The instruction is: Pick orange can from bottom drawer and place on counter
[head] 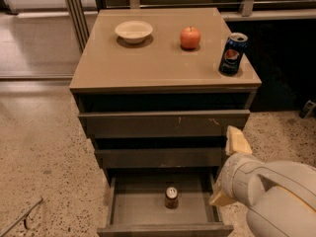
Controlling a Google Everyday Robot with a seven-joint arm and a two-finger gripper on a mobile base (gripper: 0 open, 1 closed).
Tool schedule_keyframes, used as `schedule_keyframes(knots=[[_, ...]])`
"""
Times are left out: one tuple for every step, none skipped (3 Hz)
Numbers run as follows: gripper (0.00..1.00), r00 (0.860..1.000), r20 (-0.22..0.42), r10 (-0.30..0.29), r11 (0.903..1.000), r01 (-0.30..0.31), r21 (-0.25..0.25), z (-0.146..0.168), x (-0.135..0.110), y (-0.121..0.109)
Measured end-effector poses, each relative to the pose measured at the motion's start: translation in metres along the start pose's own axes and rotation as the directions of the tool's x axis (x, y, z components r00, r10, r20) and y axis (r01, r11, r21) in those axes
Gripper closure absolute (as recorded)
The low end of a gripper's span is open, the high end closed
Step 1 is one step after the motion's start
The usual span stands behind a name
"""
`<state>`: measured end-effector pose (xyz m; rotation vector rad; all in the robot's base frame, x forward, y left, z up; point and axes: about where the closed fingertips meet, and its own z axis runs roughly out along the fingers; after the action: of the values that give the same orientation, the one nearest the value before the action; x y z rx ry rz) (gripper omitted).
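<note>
The orange can (pixel 171 197) stands upright on the floor of the bottom drawer (pixel 111 204), silvery top up, about midway between the side walls and a little toward the front, touching neither wall. The drawer is pulled well out from the cabinet. The two upper drawers (pixel 165 124) above it are nearly closed, each showing a dark gap over its front. The gripper (pixel 228 169) hangs to the right of the open drawer, just outside its right wall and well clear of the can. Its two tan fingertips (pixel 237 140) appear to be spread apart, one up by the middle drawer's front and one down by the drawer's right edge, though the bulky white arm covers their bases. It holds nothing. On the counter (pixel 158 68) sit a pale bowl (pixel 134 31) at the back left, a red apple (pixel 190 37) at the back centre-right, and a dark-blue Pepsi can (pixel 232 54) near the right edge, all apart from one another.
</note>
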<state>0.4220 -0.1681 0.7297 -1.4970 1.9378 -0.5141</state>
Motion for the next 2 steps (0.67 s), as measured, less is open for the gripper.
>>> schedule_keyframes(knots=[[0.00, 0.999, 0.041, -0.001, 0.9798, -0.007, 0.200, -0.046, 0.005, -0.052], [0.00, 0.989, 0.114, 0.094, 0.9619, -0.120, 0.246, -0.043, 0.023, -0.080]])
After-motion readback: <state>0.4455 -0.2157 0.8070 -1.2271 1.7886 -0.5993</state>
